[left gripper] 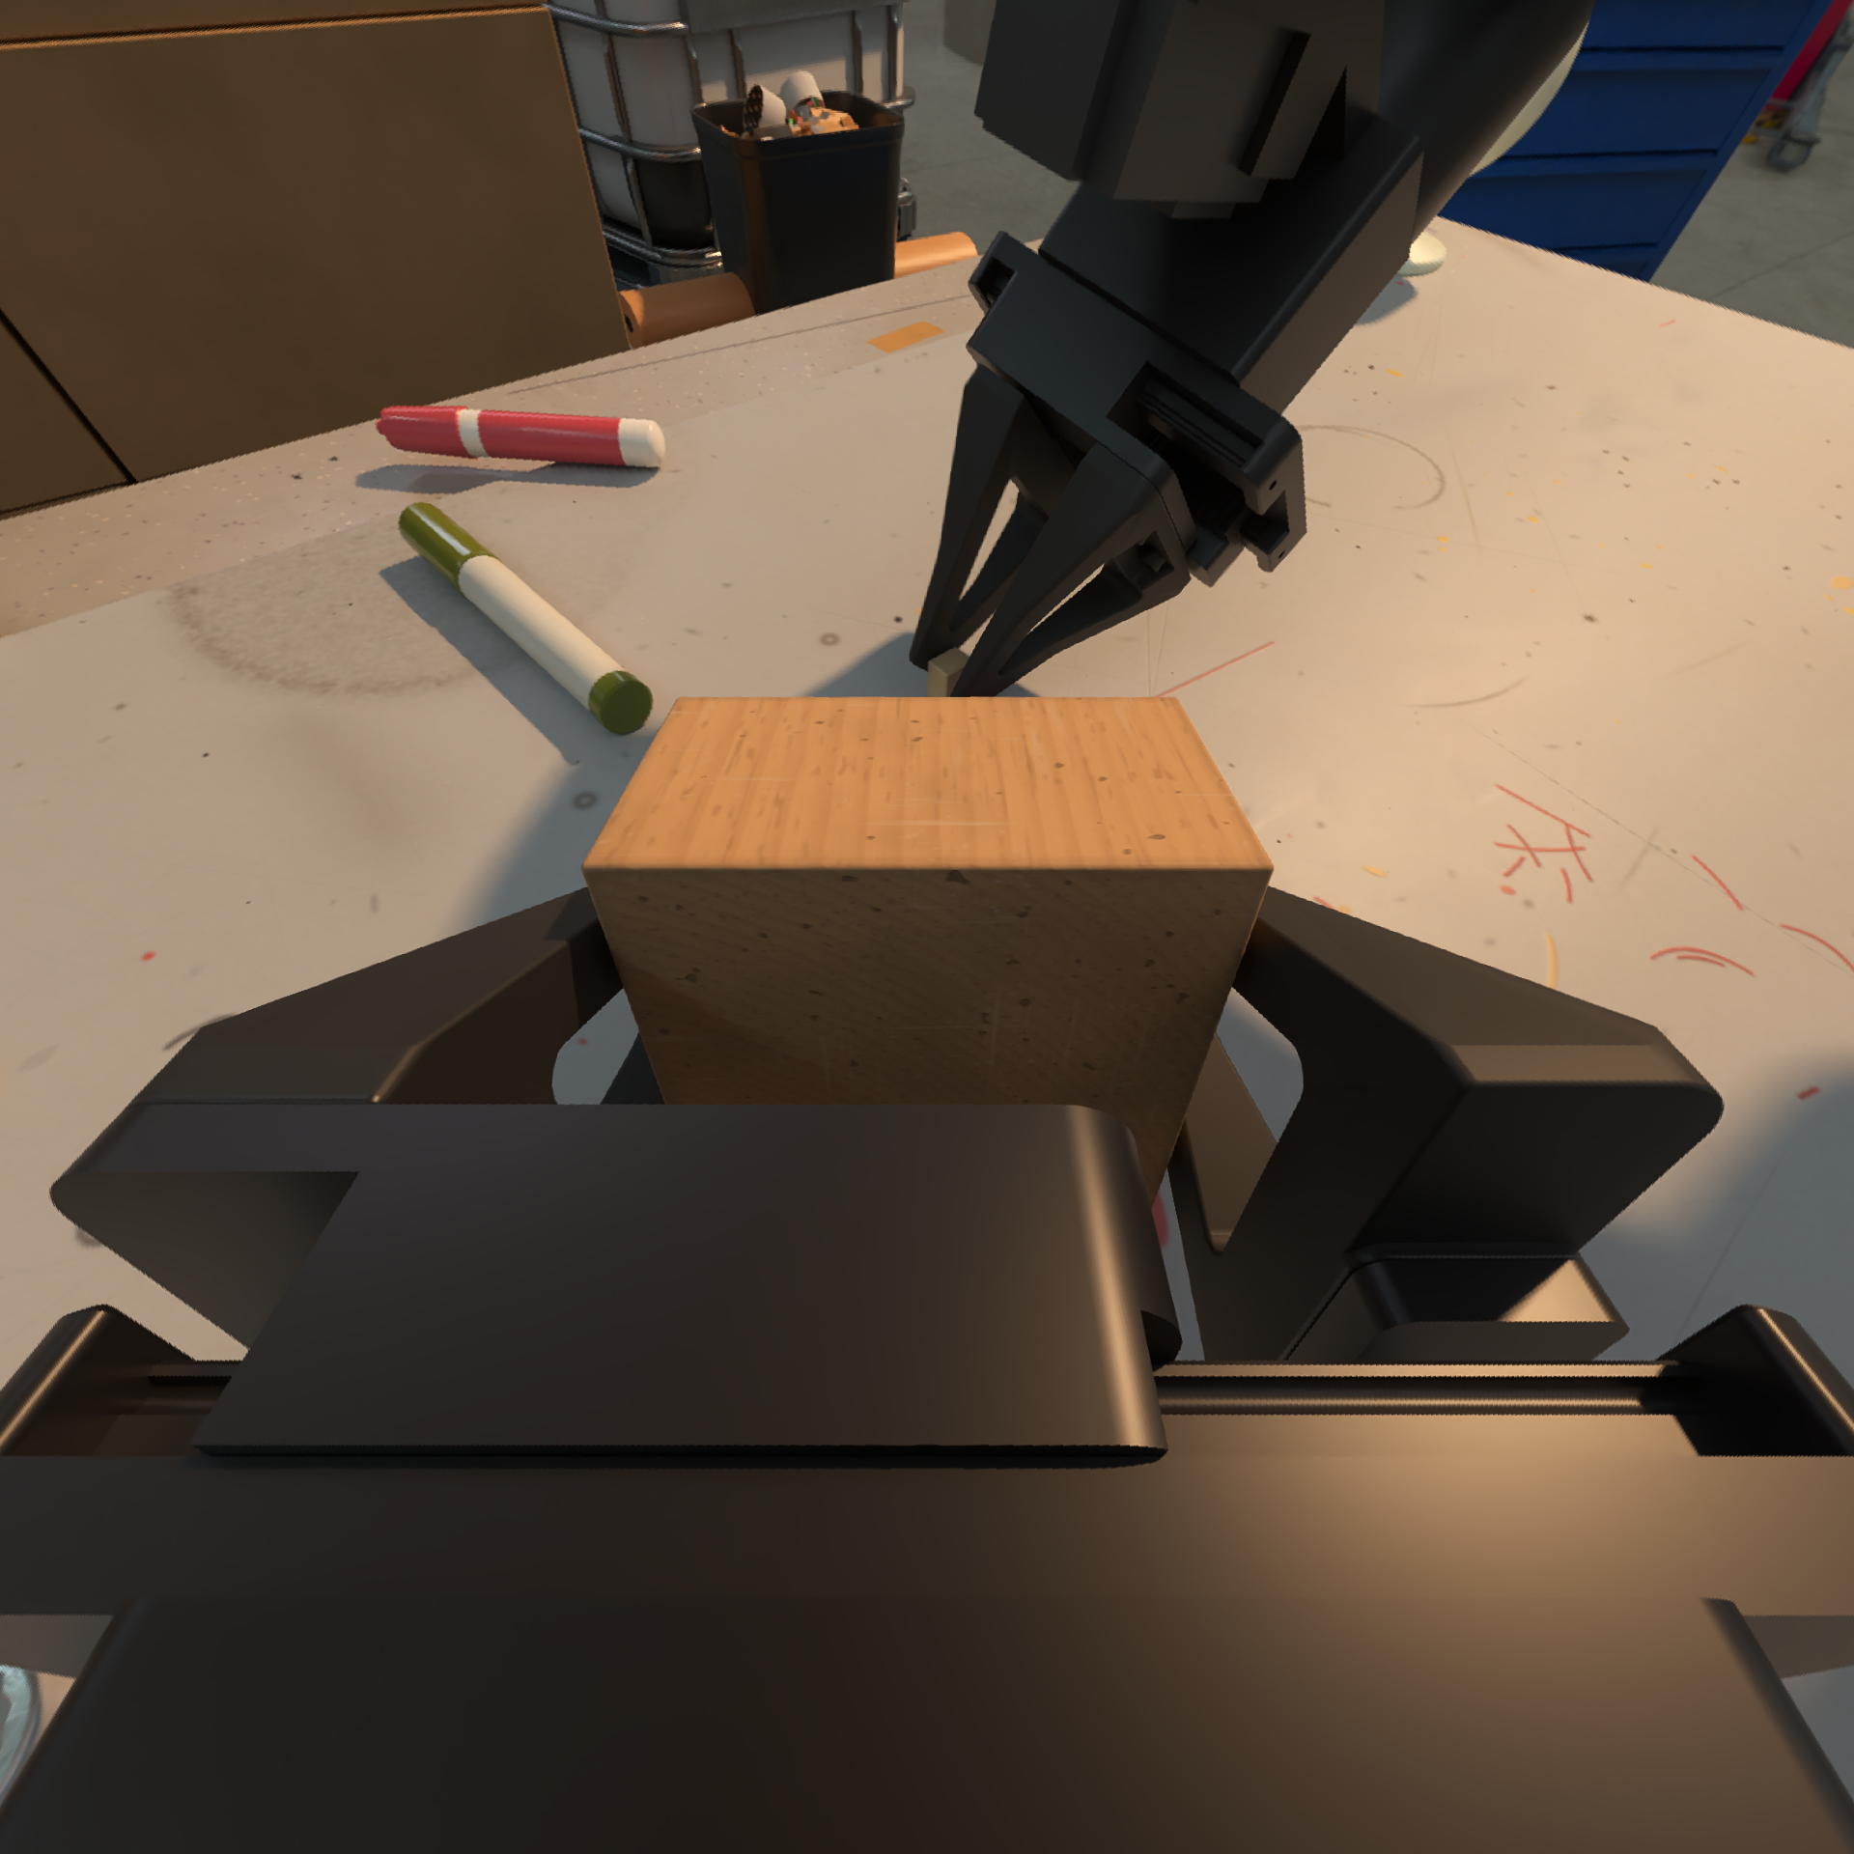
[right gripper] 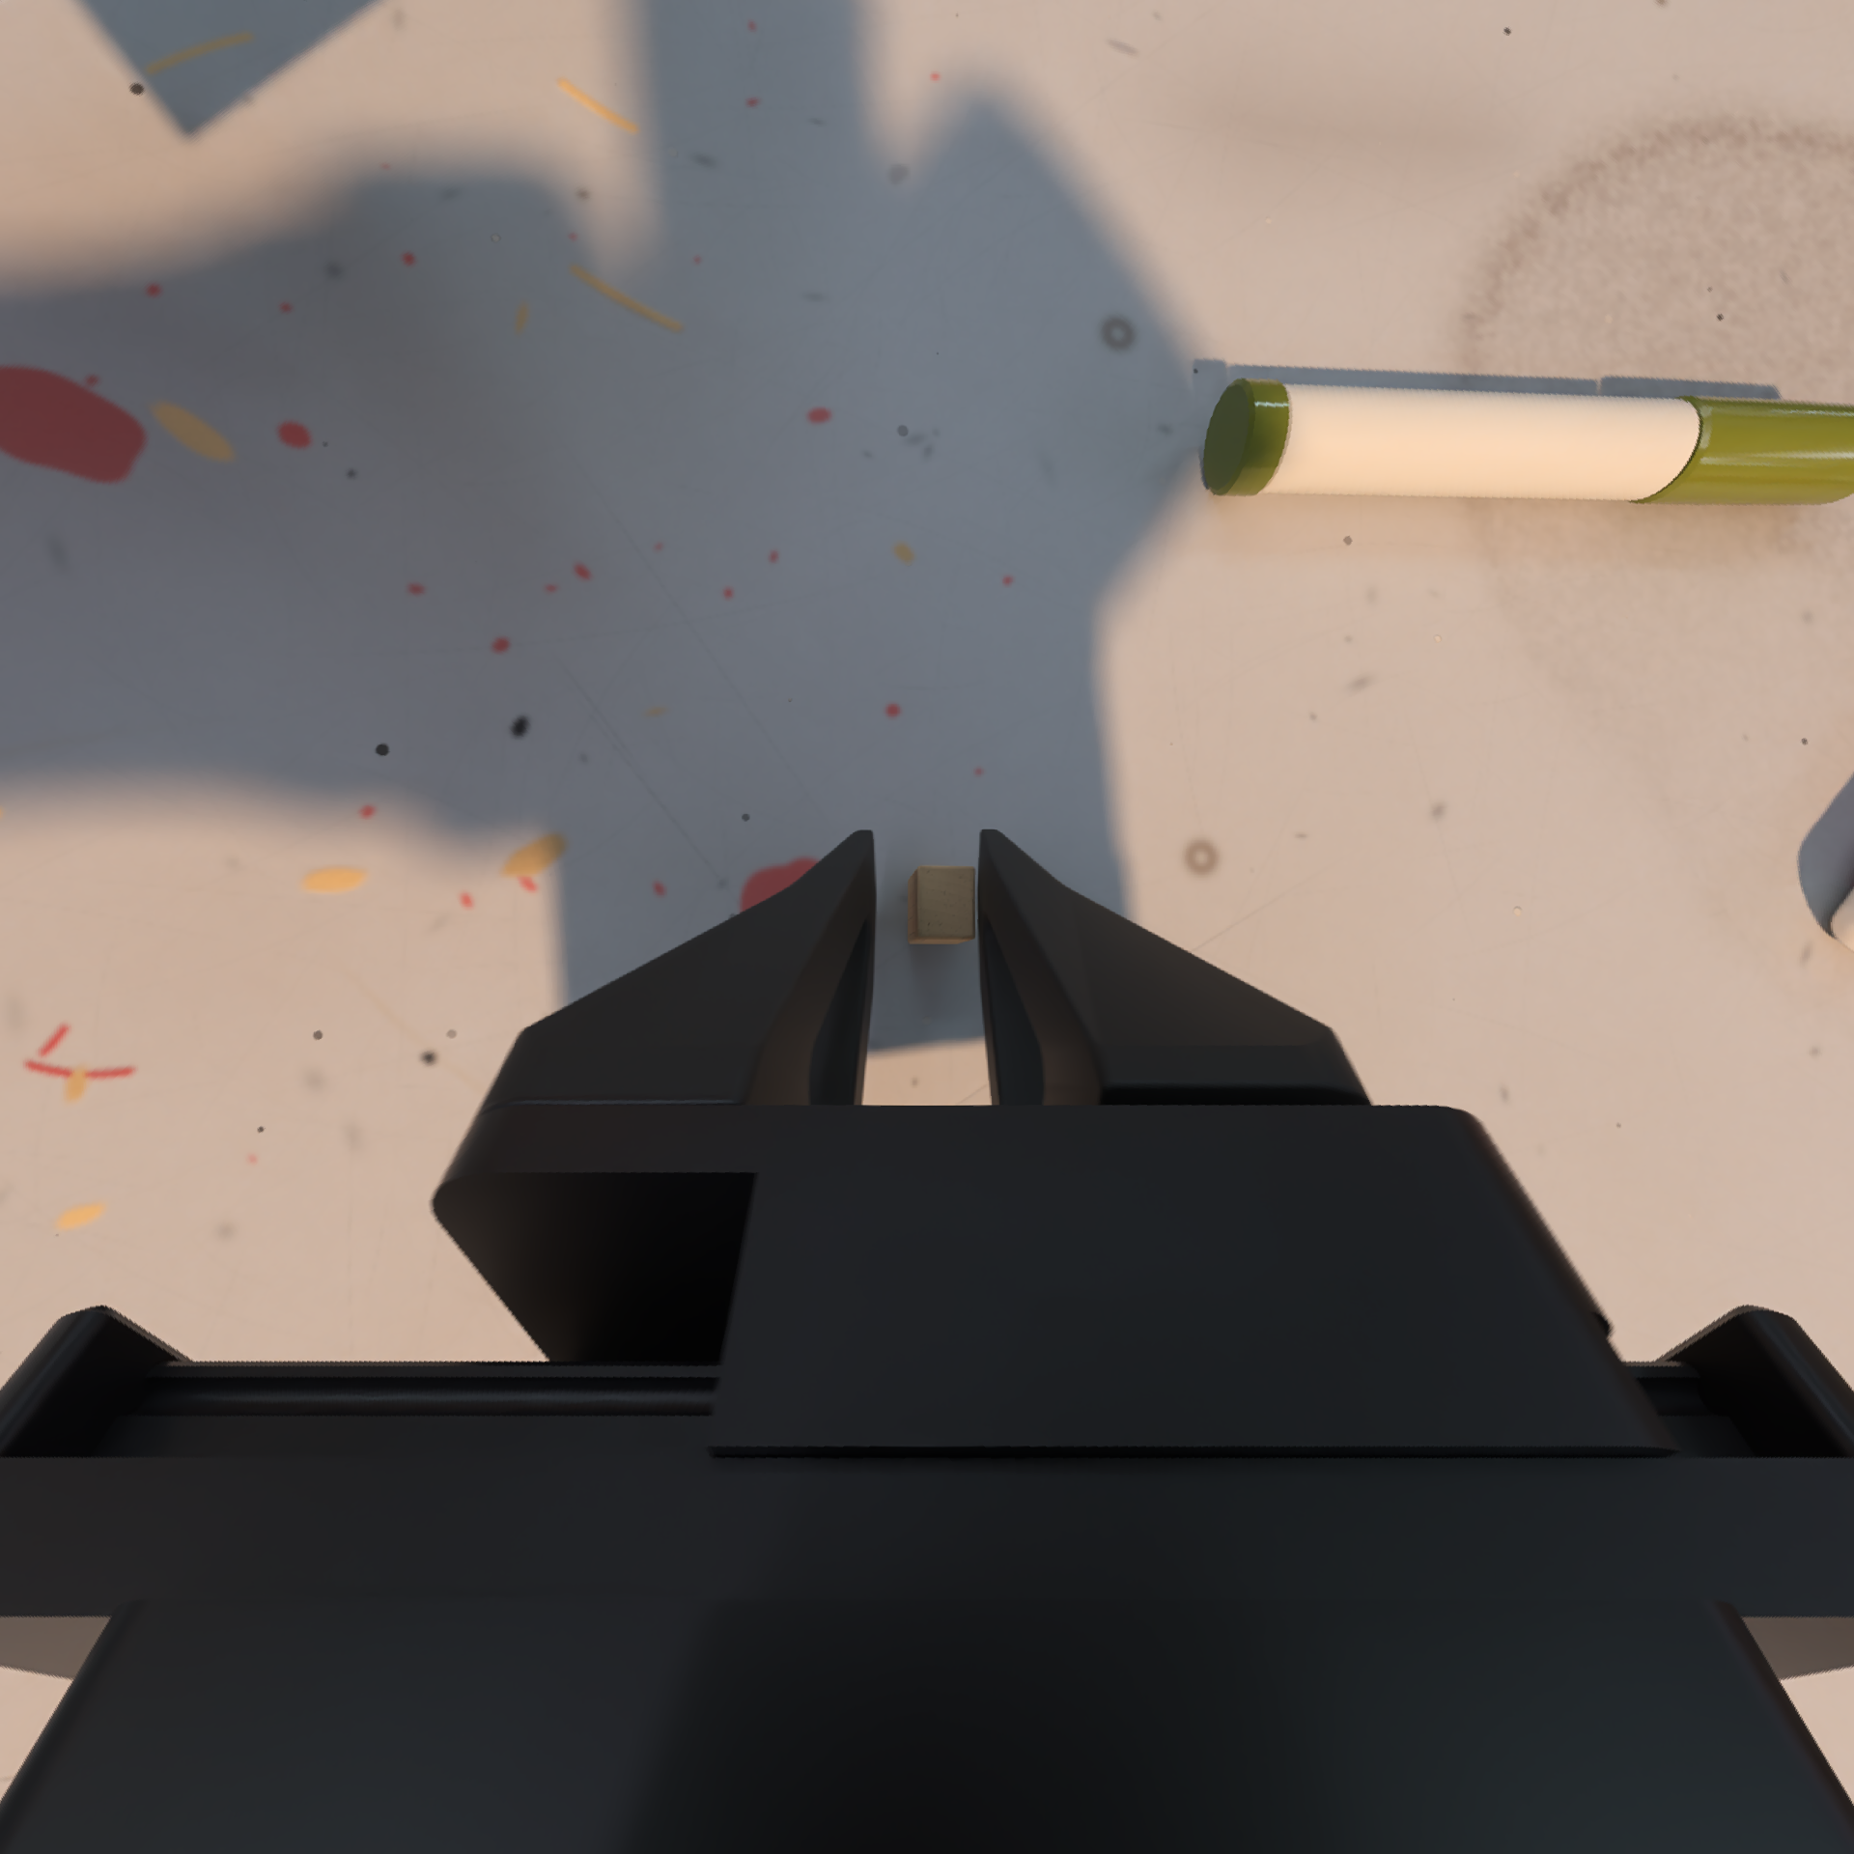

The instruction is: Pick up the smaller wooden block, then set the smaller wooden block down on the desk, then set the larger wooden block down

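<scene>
Flanking the smaller wooden block (right gripper: 941,905), right fingers (right gripper: 1013,963) show no writing.

Left claw (left gripper: 928,963) spread wide, fingers clamping from both sides, right claw (right gripper: 926,903) pointing down, fingers narrowly parted

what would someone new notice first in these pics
The larger wooden block, clamped between the left gripper's fingers, fills the left wrist view. Beyond it, the right gripper straddles the smaller wooden block, with a green marker and a red marker on the desk.
</scene>
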